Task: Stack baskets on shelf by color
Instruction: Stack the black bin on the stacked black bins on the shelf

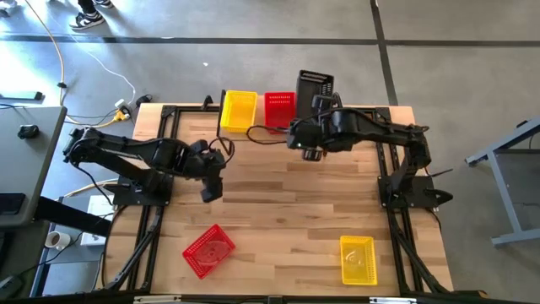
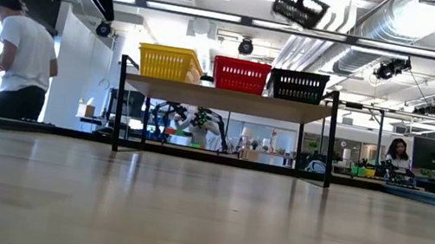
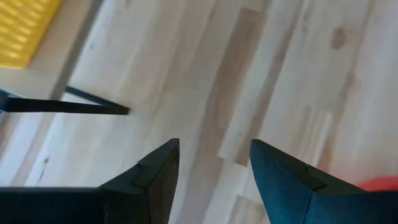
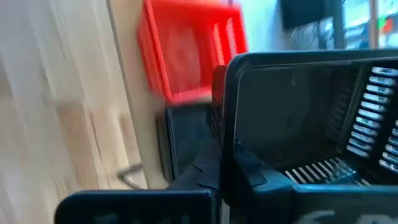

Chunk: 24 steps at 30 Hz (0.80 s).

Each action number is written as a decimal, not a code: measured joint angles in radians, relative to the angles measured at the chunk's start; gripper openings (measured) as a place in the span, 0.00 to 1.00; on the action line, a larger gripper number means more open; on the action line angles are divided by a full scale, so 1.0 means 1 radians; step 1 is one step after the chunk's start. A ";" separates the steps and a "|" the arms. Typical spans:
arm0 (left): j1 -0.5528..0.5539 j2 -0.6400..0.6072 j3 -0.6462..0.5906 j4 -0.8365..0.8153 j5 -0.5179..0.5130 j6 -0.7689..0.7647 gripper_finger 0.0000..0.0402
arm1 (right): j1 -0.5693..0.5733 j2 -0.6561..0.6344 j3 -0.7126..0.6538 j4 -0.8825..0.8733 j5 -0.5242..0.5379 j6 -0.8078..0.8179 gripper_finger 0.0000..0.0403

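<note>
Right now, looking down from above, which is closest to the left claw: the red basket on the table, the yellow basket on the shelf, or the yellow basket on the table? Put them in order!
From the left claw:
1. Red basket on the table, near edge, just below the claw.
2. Yellow basket on the shelf, far side.
3. Yellow basket on the table, near right corner.

Right gripper [image 4: 230, 168] fingertips hidden behind black basket [image 4: 311, 124], red basket [image 4: 186, 56] beyond it motion-blurred
</note>
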 joint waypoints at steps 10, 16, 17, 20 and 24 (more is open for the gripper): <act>0.132 0.000 0.000 0.001 0.000 0.022 0.46 | -0.142 -0.031 -0.098 0.016 -0.231 -0.165 0.00; 0.188 0.000 0.000 0.001 0.000 0.022 0.46 | -0.239 -0.030 -0.098 0.014 -0.317 -0.156 0.00; 0.196 0.000 0.000 0.002 0.000 0.022 0.46 | -0.251 -0.030 -0.098 0.016 -0.330 -0.159 0.00; 0.217 0.000 0.000 0.002 0.000 0.022 0.46 | -0.278 -0.029 -0.098 0.018 -0.353 -0.169 0.00; 0.242 0.000 0.000 0.002 0.000 0.022 0.46 | -0.301 -0.028 -0.098 0.024 -0.423 -0.172 0.00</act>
